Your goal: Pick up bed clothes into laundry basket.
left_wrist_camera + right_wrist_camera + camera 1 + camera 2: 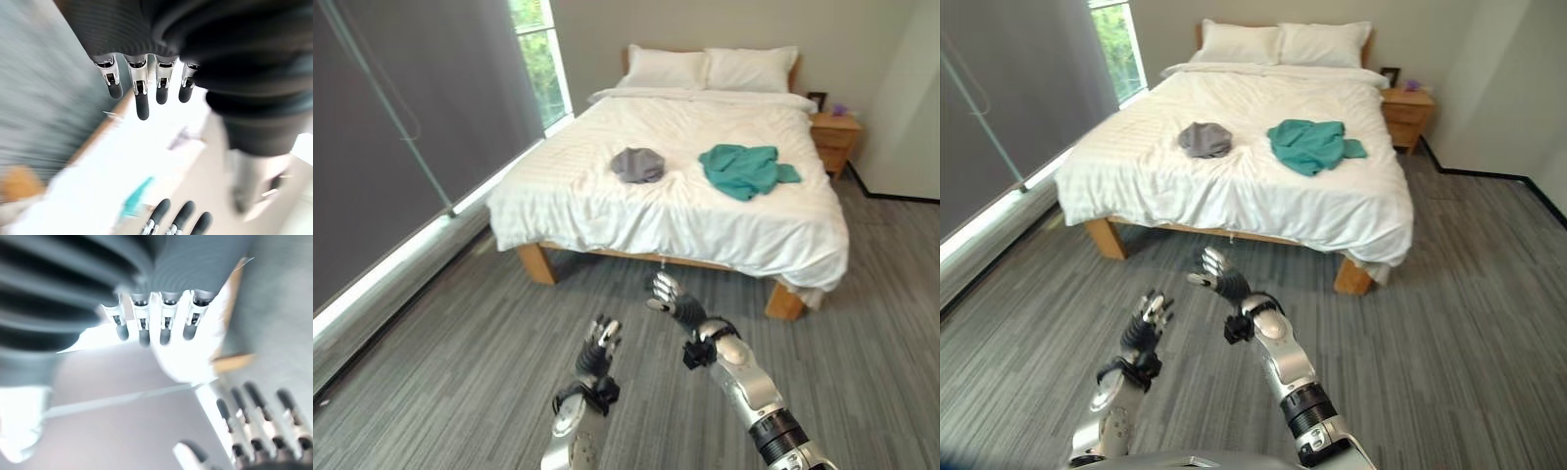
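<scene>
Both hands loose, left hand [600, 345], right hand [668, 293], teal garment [742, 168] on bed [607, 211]

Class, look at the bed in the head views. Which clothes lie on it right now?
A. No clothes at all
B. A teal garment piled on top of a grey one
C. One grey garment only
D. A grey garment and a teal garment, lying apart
D: the grey garment lies bunched near the middle of the bed, and the teal garment lies beside it with bare white sheet between them.
</scene>
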Motion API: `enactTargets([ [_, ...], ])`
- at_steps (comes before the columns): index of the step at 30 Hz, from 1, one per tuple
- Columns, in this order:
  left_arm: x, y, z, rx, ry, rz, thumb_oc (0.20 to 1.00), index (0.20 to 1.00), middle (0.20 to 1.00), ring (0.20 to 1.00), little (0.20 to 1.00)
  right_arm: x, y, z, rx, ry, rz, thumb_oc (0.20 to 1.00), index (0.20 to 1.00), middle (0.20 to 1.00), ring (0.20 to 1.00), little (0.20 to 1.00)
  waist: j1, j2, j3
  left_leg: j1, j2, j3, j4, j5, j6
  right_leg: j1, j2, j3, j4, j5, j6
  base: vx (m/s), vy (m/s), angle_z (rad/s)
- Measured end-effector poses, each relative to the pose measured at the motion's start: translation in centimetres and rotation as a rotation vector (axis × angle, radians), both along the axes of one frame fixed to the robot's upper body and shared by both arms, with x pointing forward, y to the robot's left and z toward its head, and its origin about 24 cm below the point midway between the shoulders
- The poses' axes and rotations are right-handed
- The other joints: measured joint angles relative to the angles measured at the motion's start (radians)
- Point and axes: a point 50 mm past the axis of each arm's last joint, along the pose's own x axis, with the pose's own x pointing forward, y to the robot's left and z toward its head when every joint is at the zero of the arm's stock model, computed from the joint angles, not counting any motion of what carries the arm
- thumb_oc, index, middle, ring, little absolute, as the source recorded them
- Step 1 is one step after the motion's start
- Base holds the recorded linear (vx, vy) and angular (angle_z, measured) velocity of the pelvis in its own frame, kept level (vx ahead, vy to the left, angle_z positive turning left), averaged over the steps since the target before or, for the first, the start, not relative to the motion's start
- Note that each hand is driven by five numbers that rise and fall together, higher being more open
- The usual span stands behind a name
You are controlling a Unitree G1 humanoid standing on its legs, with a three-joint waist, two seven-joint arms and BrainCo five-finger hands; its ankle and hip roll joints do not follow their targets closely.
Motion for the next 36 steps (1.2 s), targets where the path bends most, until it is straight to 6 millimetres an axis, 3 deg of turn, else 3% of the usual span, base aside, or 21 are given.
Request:
enactTargets([
  [5, 0.6, 0.4, 3.2, 0.049, -0.171, -0.073, 1.0, 1.0, 1.0, 1.0, 1.0, 0.0, -0.9, 1.6, 0.009, -0.064, -0.053, 1.0, 1.0, 1.0, 1.0, 1.0, 0.0, 0.008, 0.002, 0.002, -0.012, -0.011, -0.017, 0.006, 0.007, 0.025, -0.004, -0.019, -0.042, 0.019, 0.01, 0.04, -0.023, 0.1],
  [11, 0.6, -1.1, 4.8, 0.029, -0.261, -0.143, 1.0, 1.0, 1.0, 1.0, 1.0, 0.5, -2.8, 2.3, -0.03, -0.1, -0.15, 1.0, 1.0, 1.0, 1.0, 1.0, -0.002, 0.01, 0.03, 0.028, -0.011, -0.002, -0.036, 0.006, 0.007, 0.057, 0.005, -0.019, -0.078, 0.02, 0.01, 0.03, -0.022, -0.03],
  [22, -0.2, 0.0, 4.4, 0.052, -0.229, -0.103, 1.0, 1.0, 1.0, 1.0, 1.0, 1.2, -8.0, 1.8, -0.291, -0.139, -0.321, 1.0, 1.0, 1.0, 1.0, 1.0, -0.006, -0.003, 0.072, 0.039, -0.008, 0.0, -0.038, 0.006, 0.007, 0.069, 0.01, -0.017, -0.089, 0.02, 0.01, 0.01, -0.015, -0.01],
  [27, -1.0, 1.0, 4.1, 0.104, -0.206, -0.085, 1.0, 1.0, 1.0, 1.0, 1.0, 0.5, -10.1, 2.2, -0.366, -0.174, -0.416, 1.0, 1.0, 1.0, 1.0, 1.0, -0.009, -0.001, 0.086, 0.045, -0.008, 0.007, -0.039, 0.006, 0.006, 0.07, 0.01, -0.007, -0.089, 0.02, 0.01, 0.01, -0.017, -0.06],
  [33, -1.1, 1.0, 4.1, 0.106, -0.199, -0.076, 1.0, 1.0, 1.0, 1.0, 1.0, 0.2, -11.4, 2.1, -0.417, -0.179, -0.488, 1.0, 1.0, 1.0, 1.0, 1.0, -0.025, 0.003, 0.089, 0.046, -0.008, 0.001, -0.039, 0.003, 0.003, 0.072, 0.011, -0.007, -0.09, 0.02, 0.01, 0.03, -0.073, 0.02],
  [35, -0.8, 0.9, 4.2, 0.107, -0.207, -0.081, 1.0, 1.0, 1.0, 1.0, 1.0, 0.2, -11.7, 1.9, -0.457, -0.181, -0.521, 1.0, 1.0, 1.0, 1.0, 1.0, -0.014, -0.018, 0.109, 0.014, -0.005, -0.001, 0.046, -0.002, -0.008, 0.069, -0.004, 0.0, -0.093, 0.005, 0.0, -0.04, -0.097, -0.03],
  [36, -0.5, 0.8, 4.4, 0.109, -0.216, -0.082, 1.0, 1.0, 1.0, 1.0, 1.0, 0.2, -12.0, 1.4, -0.503, -0.172, -0.538, 1.0, 1.0, 1.0, 1.0, 1.0, -0.001, -0.052, 0.127, -0.101, 0.01, -0.025, 0.259, 0.003, -0.029, 0.051, -0.031, 0.001, -0.077, -0.003, -0.007, -0.05, -0.082, 0.05],
])
